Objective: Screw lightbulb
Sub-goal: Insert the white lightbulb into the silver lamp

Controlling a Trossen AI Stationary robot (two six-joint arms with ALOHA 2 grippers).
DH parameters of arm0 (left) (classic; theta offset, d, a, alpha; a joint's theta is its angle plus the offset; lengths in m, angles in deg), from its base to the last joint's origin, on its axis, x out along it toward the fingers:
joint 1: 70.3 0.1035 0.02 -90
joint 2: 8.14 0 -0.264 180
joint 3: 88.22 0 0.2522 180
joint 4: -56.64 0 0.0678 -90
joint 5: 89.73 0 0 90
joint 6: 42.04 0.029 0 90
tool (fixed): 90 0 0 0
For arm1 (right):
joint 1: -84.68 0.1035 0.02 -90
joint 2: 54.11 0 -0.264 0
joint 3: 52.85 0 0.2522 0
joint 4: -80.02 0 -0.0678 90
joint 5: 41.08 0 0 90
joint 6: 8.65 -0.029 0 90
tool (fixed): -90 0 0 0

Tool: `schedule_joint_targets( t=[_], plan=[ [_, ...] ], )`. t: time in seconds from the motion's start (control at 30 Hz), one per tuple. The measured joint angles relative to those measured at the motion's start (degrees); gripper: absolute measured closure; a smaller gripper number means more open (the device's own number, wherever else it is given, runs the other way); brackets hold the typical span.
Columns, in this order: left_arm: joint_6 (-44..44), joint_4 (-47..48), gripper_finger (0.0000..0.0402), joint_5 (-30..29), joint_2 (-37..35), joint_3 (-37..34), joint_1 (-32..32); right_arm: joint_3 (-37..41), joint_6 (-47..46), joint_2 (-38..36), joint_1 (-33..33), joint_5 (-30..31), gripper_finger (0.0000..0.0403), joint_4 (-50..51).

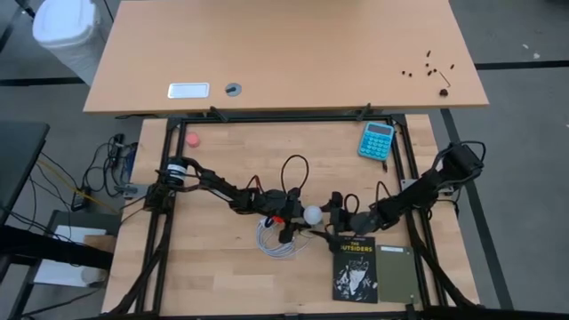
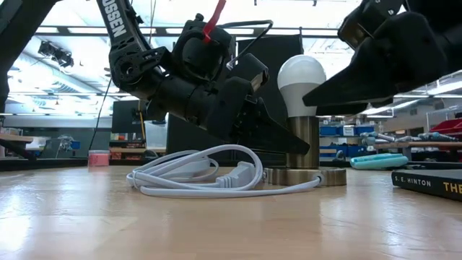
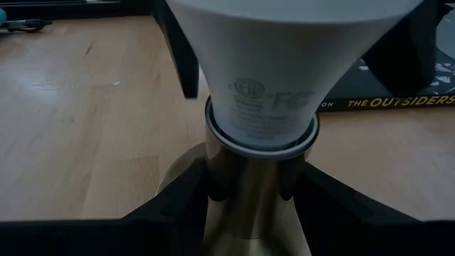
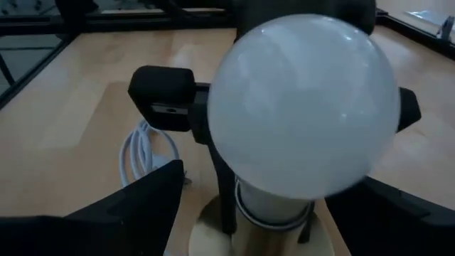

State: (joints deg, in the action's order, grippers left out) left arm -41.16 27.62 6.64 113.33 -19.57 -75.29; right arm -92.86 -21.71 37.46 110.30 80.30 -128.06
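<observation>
Cable point(image 1: 277, 242): white, coiled on the table point(image 1: 222, 267) just left of the socket base; lies under the left arm; risks snagging on the arm if the socket gets dragged or tipped.

Left gripper point(image 3: 249, 186): clamped on the brass-coloured socket stem point(image 3: 250, 206), one dark finger each side, just below the bulb's collar; holds the fixture steady; a slip here lets the stem spin with the bulb, so no thread would bite.

Socket base point(image 2: 307, 175): round metal disc flat on the table, stem upright; could slide or rock if the bulb is pushed sideways rather than turned.

Lightbulb point(image 2: 302, 83): white, seated upright in the top of the stem, base already down inside the collar; depth of threading not readable; if only resting in the mouth, may cross-thread or sit tilted once turned.

Right gripper point(image 4: 284, 186): around the bulb from the right, fingers spread wide either side of the globe, apparently not pressing on it; bulb unheld for now; a re-grip off centre could shove the globe, and too hard a squeeze could crack it.

Book point(image 1: 356, 267): dark paperback lying just right of the socket, under the right arm; little room for the wrist to dip without brushing it.
</observation>
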Motion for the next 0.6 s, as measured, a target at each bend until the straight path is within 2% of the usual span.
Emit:
schedule_joint_targets(
  t=[0.1, 0.37, 0.6],
  plan=[
    [-0.41, 0.02, 0.0218, -0.04, 0.0, 0.02, 0.0, -1.68, -0.5, 0.24, -0.63, -0.02, 0.0076, 2.55],
    [-0.63, 0.04, 0.0218, -0.04, 0.0, 0.07, -0.02, -9.31, -0.1, -0.46, -1.94, -0.22, 0.0074, 17.67],
    [-0.65, 0.04, 0.0218, 0.17, 0.0, 0.07, -0.09, -10.91, 2.14, -0.46, -2.32, -0.91, 0.0078, 18.4]
  ],
)
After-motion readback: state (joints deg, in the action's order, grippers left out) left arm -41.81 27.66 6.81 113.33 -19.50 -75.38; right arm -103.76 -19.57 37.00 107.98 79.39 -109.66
